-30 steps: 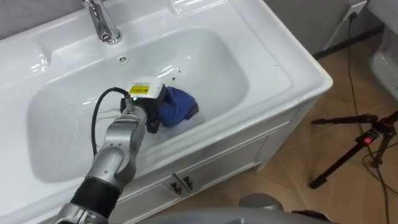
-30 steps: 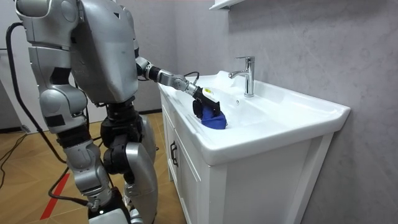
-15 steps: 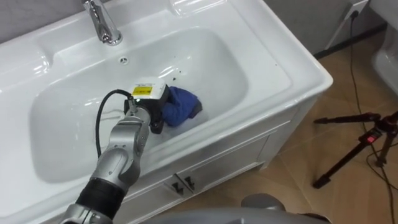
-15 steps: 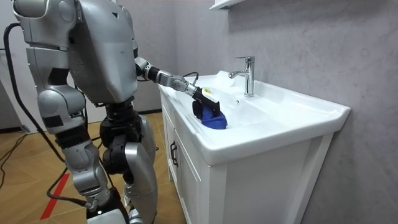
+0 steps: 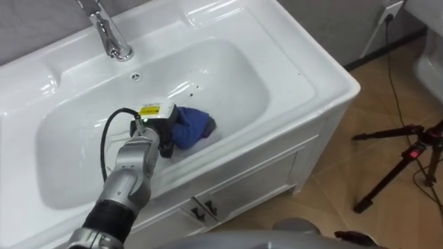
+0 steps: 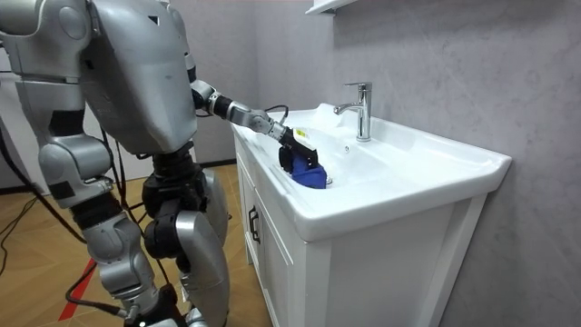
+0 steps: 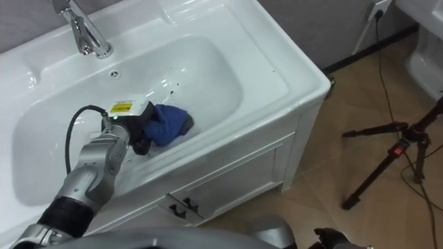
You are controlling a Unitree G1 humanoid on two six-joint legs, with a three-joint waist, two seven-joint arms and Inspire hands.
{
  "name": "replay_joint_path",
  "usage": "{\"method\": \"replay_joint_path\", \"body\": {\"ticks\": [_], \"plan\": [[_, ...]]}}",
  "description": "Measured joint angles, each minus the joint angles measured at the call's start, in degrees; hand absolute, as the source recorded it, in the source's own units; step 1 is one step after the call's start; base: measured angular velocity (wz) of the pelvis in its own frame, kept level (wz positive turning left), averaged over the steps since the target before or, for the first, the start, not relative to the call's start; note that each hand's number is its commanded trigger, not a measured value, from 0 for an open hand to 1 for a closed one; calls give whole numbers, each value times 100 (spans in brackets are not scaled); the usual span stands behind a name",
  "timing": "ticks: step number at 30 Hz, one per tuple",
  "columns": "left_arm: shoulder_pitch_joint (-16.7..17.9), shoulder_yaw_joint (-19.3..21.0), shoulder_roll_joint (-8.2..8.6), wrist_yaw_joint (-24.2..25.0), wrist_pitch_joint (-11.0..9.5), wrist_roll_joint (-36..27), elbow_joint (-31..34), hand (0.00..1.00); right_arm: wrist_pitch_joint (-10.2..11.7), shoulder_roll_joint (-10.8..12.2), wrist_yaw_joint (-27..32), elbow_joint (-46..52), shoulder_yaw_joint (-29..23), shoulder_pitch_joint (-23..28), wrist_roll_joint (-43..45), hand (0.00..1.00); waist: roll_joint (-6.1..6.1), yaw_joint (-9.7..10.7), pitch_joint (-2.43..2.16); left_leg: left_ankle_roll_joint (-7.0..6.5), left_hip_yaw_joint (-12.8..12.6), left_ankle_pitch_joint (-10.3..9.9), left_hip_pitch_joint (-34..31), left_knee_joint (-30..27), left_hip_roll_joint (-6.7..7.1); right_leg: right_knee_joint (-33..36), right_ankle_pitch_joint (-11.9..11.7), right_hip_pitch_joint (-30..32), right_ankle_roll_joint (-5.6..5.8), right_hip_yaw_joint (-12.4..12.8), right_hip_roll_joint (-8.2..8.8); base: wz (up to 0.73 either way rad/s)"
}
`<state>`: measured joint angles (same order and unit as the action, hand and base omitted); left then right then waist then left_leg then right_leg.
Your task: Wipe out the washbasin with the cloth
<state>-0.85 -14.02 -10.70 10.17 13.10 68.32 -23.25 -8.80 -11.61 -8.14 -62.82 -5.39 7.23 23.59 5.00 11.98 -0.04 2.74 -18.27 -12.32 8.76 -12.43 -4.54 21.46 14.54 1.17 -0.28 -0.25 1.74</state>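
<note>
Where the left arm slants down over the rim, 1 left hand [image 5: 156,128] sits knuckles-up in the bowl, fingers curled onto 1 bunched blue cloth [image 5: 192,127]. The cloth lies against the fingertips, just right of the hand, on the floor of 1 white ceramic basin [image 5: 228,76]. Beyond the hand stands 1 chrome tap [image 5: 109,38]. Well to its right, 1 black tripod [image 5: 408,167] stands on wooden flooring. The right hand [image 6: 145,292] hangs by the thigh, open and empty.

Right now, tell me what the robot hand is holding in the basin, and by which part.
The left robot hand grips the bunched blue cloth by its left end, against the white basin's near inner wall.
</note>
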Motion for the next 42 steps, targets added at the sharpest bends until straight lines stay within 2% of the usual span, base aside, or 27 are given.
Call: {"method": "replay_joint_path", "body": {"ticks": [3, 5, 6, 9, 14, 20, 23, 25, 27, 29, 32, 38, 42], "plan": [[192, 67, -270, -121, 108, 246, -55, 100, -80, -21, 100, 19, -97, -42, 42, 0, 7, 10, -6, 2, 32, 1, -23, -74, -26, 88, 35, 44, -49, -16, -18, 0], [314, 105, -503, -132, 305, 582, -207, 100, -117, -88, 96, 66, -148, -47, 127, 0, 45, 12, -17, 4, 35, 2, -54, -115, -50, 136, 53, 87, -75, -18, -36, -4], [338, 109, -559, -135, 356, 637, -262, 100, -119, -106, 92, 64, -174, -47, 175, 0, 59, 13, -21, 5, 36, 1, -57, -115, -55, 134, 55, 91, -81, -18, -42, -3], [499, 146, -782, -138, 527, 912, -485, 100, -135, -243, 44, 61, -278, -33, 312, 0, 163, 20, -72, 16, 60, 7, -70, -113, -67, 141, 68, 104, -103, -32, -50, 0], [694, 138, -1078, -141, 536, 1338, -601, 100, -45, -422, 47, 59, -383, -55, 344, 0, 283, 15, -65, 31, 126, 17, -106, -113, -61, 145, 77, 101, -116, -63, -40, 3], [748, 141, -1249, -141, 435, 1406, -630, 100, 126, -620, 45, 55, -518, -69, 356, 0, 439, -11, -64, 31, 162, 17, -225, -195, -61, 154, 70, 226, -123, -64, -27, -3], [807, 149, -1344, -178, 411, 1518, -666, 100, 139, -630, 48, 60, -549, -64, 398, 0, 488, -77, -66, 31, 182, 17, -263, -232, -69, 221, 76, 304, -135, -104, -24, -17], [826, 149, -1416, -237, 399, 1518, -749, 100, 175, -643, 75, 56, -548, -58, 405, 0, 545, -114, -61, 31, 464, 17, -313, -240, -67, 236, 84, 289, -159, -215, -19, -11], [827, 140, -1461, -313, 373, 1517, -818, 100, 221, -663, 133, 54, -543, -60, 377, 0, 565, -117, -53, 30, 510, 17, -315, -238, -70, 251, 98, 284, -183, -274, -12, 7], [832, 142, -1530, -428, 299, 1517, -853, 100, 326, -681, 240, 51, -544, -64, 363, 0, 567, -121, -51, 37, 557, 23, -321, -232, -78, 257, 113, 273, -203, -330, -15, 11], [832, 143, -1536, -588, 272, 1517, -883, 100, 429, -688, 370, 49, -545, -79, 363, 0, 562, -124, -47, 42, 592, 25, -337, -231, -78, 257, 123, 275, -207, -379, -4, 8], [807, 155, -1549, -1050, 266, 1491, -925, 100, 446, -680, 427, 47, -525, -55, 344, 0, 458, -121, 15, 44, 596, 25, -326, -230, -54, 347, 225, 307, -179, -383, 17, 8], [809, 163, -1550, -1263, 279, 1498, -964, 100, 431, -682, 432, 14, -490, -57, 341, 0, 401, -139, 27, 60, 596, 36, -325, -228, -57, 344, 226, 290, -183, -402, 19, 4]]}}
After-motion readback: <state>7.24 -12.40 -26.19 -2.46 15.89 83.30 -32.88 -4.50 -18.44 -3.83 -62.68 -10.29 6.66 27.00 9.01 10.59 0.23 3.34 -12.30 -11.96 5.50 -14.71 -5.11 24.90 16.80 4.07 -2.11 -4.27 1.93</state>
